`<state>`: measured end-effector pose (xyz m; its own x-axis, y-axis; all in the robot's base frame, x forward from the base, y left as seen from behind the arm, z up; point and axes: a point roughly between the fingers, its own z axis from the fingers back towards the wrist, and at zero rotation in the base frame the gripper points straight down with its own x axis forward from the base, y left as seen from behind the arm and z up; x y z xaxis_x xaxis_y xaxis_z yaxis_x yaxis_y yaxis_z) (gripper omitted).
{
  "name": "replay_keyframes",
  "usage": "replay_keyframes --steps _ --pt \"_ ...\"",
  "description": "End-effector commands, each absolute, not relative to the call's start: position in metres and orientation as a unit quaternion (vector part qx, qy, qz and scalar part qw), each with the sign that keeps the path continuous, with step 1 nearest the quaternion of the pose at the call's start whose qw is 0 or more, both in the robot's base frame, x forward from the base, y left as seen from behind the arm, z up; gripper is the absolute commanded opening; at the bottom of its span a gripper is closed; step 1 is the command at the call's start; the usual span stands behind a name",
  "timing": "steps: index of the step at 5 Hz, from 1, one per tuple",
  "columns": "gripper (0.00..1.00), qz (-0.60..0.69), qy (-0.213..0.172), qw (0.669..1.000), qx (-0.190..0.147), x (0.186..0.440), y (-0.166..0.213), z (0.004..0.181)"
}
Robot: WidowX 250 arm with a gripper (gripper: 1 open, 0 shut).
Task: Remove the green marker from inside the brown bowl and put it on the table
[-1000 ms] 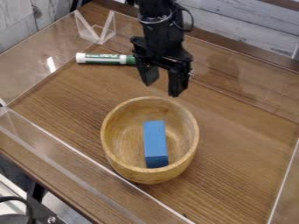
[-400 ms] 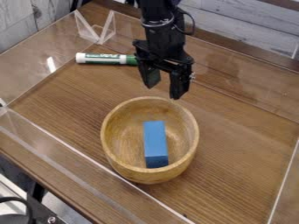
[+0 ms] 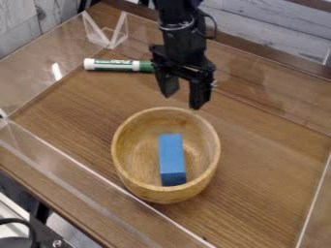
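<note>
- Slightly rightward is where the hand (image 3: pixel 184 95) has shifted since the earlier frame; nothing else visibly moves.
- At far left of these things, the marker (image 3: pixel 114 65) lies on the table (image 3: pixel 68 107), outside and beyond the bowl (image 3: pixel 127 172); the removal and placing look done.
- Next, the bowl holds only the blue block (image 3: pixel 172 159), which the task leaves alone.
- Rightmost, the hand is spread wide, nothing between its fingers; at most, backing away remains, I judge.

Even, fairly bright light with a soft sheen on the table (image 3: pixel 265 145); the view is grainy, fine detail smeared.
</note>
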<state>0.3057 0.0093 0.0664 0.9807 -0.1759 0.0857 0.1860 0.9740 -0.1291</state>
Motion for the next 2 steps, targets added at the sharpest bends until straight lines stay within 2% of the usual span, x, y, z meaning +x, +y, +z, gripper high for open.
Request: replay_keyframes --steps 1,2 --pt "1.0 -0.1 -0.064 0.991 -0.063 0.3183 0.0078 0.08" --pt "1.0 -0.102 -0.063 0.991 -0.063 0.321 0.0074 0.0785"
